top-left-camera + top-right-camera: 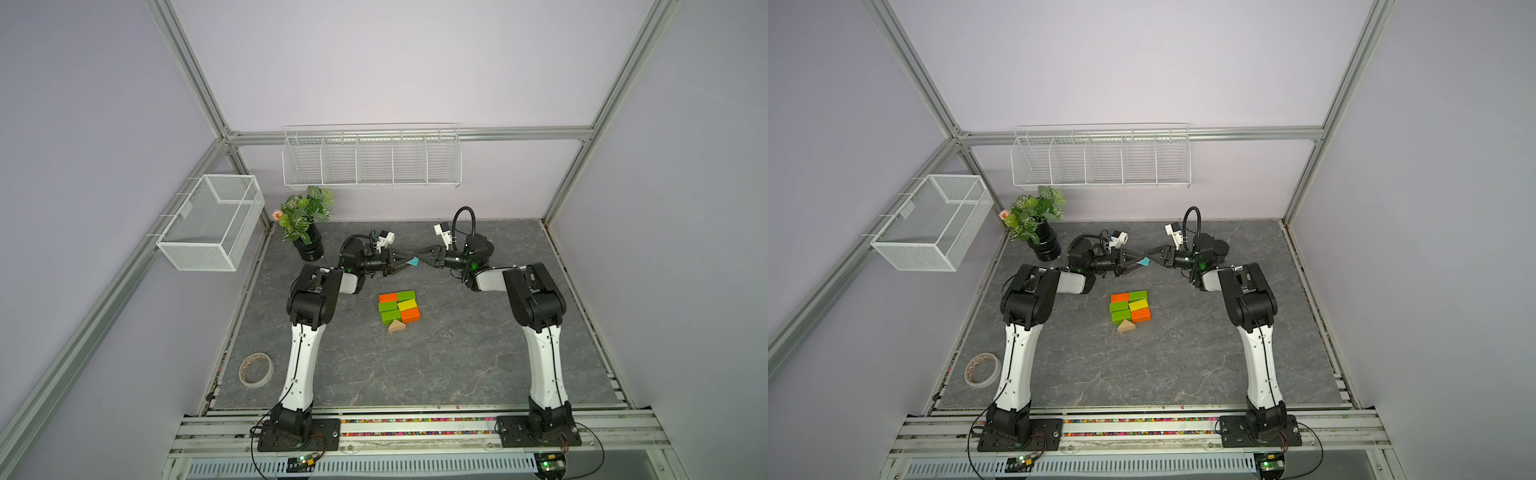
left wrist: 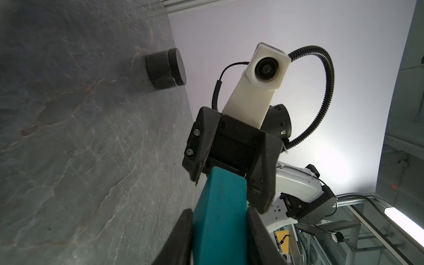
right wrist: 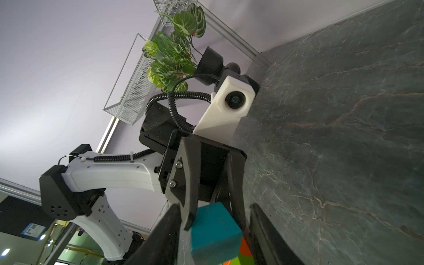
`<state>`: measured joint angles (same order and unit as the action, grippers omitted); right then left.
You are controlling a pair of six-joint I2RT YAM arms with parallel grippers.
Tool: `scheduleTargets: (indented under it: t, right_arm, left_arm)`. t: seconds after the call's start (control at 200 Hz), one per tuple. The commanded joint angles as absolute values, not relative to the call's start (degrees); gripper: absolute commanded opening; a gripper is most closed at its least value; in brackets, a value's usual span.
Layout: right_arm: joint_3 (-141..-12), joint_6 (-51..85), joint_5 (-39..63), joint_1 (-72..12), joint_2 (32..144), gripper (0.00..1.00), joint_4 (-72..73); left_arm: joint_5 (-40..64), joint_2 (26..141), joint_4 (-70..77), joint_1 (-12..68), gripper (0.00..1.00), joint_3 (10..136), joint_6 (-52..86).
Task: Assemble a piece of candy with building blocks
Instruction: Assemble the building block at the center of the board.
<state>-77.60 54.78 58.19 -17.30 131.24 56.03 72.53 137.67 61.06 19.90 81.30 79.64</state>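
Gripping the teal painted wooden block [image 3: 215, 231], the fingers of the left gripper [image 2: 219, 208] are closed on it; the right gripper [image 3: 215, 205] is set around its other end, jaws apart, contact not discernible. In both top views only a teal corner is seen between the fingers. The rectangle of green, orange and yellow bricks [image 1: 398, 306], a tan wooden triangle [image 1: 396, 326] touching its near edge, lies apart on the grey marbled tabletop [image 1: 457, 353]. A black round jar [image 2: 165, 68] is half hidden behind the right wrist.
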Motion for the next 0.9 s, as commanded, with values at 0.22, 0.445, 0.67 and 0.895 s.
scheduleTargets:
  t: [0.22,0.445,0.67,0.895]
  right_arm:
    - [-78.7,55.6,60.4,-18.0,131.4,0.25,58.9]
    - [-78.1,55.8,60.7,-18.0,131.2,0.08,59.5]
    - [-77.5,56.1,61.0,-18.0,130.7,0.07,58.6]
    - [-76.6,54.1,60.8,-18.2,130.2,0.07,55.9]
  left_arm:
    - [75.3,136.3,63.0,20.0,0.0,81.3,84.5]
    - [74.7,135.9,62.9,18.9,0.01,80.4,84.4]
    - [70.9,132.7,63.5,15.7,0.4,77.5,82.7]
    - [63.9,122.0,25.3,11.8,1.0,76.4,51.2]
